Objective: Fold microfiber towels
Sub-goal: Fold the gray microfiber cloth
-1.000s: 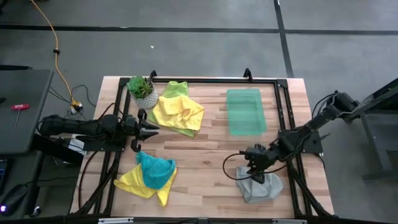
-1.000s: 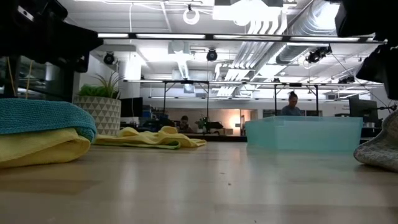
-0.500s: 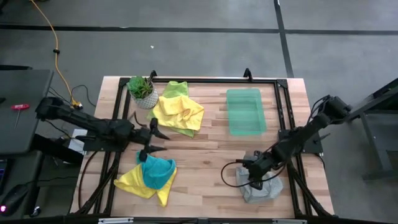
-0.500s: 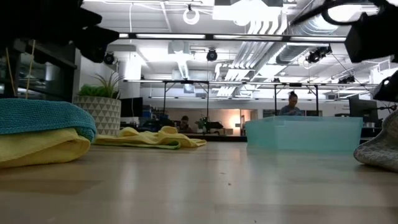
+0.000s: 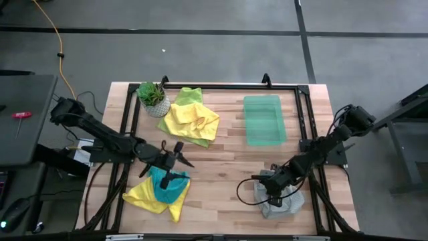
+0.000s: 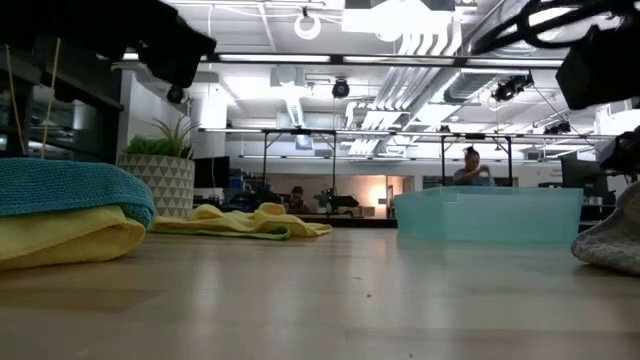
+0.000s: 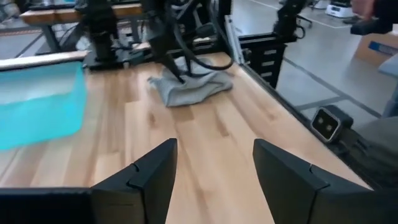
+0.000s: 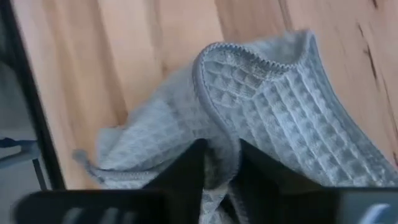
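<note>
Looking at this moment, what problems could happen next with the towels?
The right gripper pinches only a raised ridge of the grey towel, so the fabric may slip out when lifted. The open left gripper hovers by the teal towel, which lies on a yellow towel; a grab might catch both layers.

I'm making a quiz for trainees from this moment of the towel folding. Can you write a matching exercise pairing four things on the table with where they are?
Things:
1. grey towel
2. teal towel
3. green tray
4. potted plant

Places:
A. far left corner of the table
B. pinched in the right pincer
C. lying on a yellow towel, below the open left pincer
D. far right part, empty

Pairs: 1-B, 2-C, 3-D, 4-A
</note>
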Action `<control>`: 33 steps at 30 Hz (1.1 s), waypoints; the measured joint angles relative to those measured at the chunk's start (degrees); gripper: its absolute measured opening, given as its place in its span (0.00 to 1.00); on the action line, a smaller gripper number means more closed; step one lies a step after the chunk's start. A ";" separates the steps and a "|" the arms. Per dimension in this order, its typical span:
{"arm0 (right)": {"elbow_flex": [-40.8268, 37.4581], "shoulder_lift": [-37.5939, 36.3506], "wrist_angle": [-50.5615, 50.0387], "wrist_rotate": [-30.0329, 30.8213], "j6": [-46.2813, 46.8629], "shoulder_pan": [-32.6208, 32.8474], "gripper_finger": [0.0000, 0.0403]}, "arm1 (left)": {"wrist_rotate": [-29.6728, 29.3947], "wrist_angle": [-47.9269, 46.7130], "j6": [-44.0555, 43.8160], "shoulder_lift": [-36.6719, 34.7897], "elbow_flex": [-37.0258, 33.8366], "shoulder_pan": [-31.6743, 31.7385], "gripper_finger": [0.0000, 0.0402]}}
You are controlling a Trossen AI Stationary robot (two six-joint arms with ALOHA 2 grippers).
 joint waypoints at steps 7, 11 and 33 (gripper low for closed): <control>6.17 0.00 -2.54 6.44 -4.99 0.00 0.04 | -2.90 -0.31 4.16 8.65 7.86 -2.32 0.47; 10.57 0.00 -1.72 15.91 -11.12 -0.82 0.01 | -3.87 -0.31 7.85 14.19 11.40 -2.72 0.46; 12.97 15.14 24.66 22.94 -12.27 -18.15 0.00 | -11.93 -0.31 4.83 32.47 18.24 -3.93 0.46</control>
